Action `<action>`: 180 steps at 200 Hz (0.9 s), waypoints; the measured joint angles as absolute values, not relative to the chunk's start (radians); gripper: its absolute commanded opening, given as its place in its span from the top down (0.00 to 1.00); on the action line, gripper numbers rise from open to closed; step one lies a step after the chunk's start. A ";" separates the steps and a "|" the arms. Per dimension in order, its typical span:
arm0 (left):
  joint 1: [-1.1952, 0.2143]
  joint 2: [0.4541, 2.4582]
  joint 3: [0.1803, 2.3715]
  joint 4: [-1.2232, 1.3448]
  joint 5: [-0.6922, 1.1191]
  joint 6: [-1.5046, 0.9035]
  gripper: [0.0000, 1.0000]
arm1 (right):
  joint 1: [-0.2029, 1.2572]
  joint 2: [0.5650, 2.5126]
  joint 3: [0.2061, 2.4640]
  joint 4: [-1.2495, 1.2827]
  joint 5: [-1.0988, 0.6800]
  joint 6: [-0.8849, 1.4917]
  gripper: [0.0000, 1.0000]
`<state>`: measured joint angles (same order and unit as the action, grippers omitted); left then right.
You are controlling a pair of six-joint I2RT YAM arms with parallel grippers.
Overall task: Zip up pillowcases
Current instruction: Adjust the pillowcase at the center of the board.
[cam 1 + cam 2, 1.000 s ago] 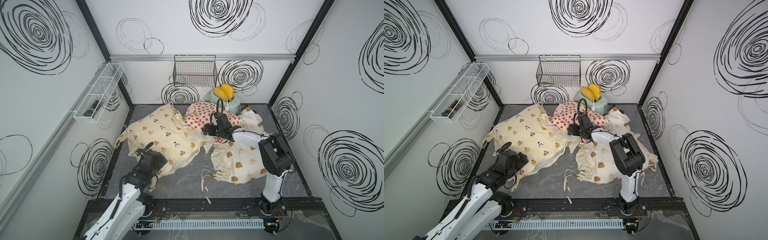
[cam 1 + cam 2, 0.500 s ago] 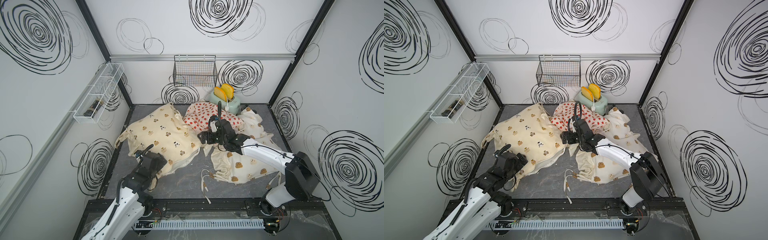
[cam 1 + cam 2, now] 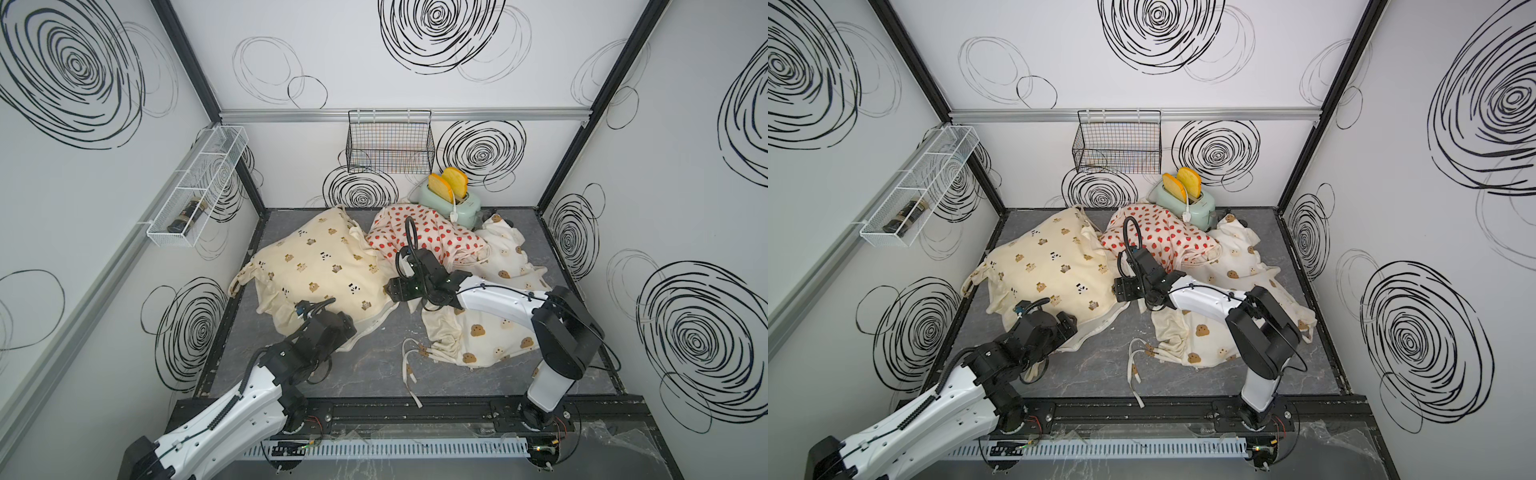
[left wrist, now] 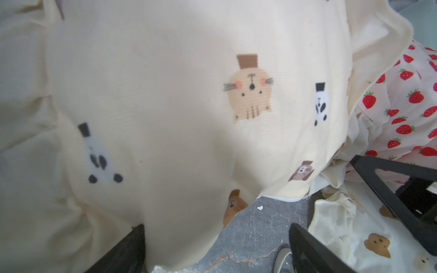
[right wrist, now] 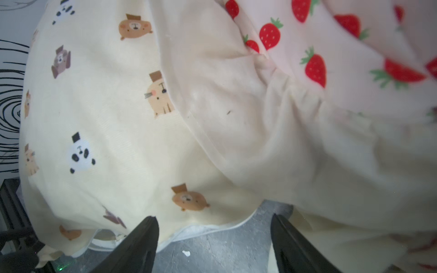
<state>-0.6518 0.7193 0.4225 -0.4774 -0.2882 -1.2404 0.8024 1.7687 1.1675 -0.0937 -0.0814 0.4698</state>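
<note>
You see a mint-green plastic toaster [image 3: 453, 208] at the back of the grey stone-patterned tabletop [image 3: 374, 365], with two yellow toast slices [image 3: 439, 190] upright in its slots. A black wire basket [image 3: 388, 143] hangs above the toaster, to its left. Farther left of the toaster, a white wire shelf [image 3: 199, 187] holds a dark bottle [image 3: 187, 214].

Grey tabletop [image 3: 374, 374] under three pillowcases [image 3: 316, 266] and toaster [image 3: 451, 203].

White walls [image 3: 353, 54], marked with black spirals [image 3: 436, 16], are noted. A grey tabletop [image 3: 365, 365] is enclosed. A wire basket [image 3: 388, 143] and a white rack [image 3: 199, 187] are wall-mounted.
</note>
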 measured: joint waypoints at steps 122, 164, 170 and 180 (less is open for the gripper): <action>-0.204 1.008 0.373 -0.189 -0.250 -1.116 0.10 | 0.623 2.035 1.361 -0.074 -0.028 0.474 0.25; -0.002 0.999 0.373 -0.176 -0.220 -1.010 0.10 | 0.599 2.032 1.362 -0.092 -0.021 0.473 0.19; 0.020 0.993 0.373 -0.177 -0.213 -0.994 0.09 | 0.604 2.025 1.359 -0.096 -0.019 0.472 0.19; 0.048 0.981 0.374 -0.180 -0.204 -0.970 0.08 | 0.618 2.004 1.347 -0.102 -0.014 0.470 0.17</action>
<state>0.0479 0.9813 0.3744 -0.1799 -0.2039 -0.9695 0.6178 2.0037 1.3468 -0.1024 -0.0139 0.4698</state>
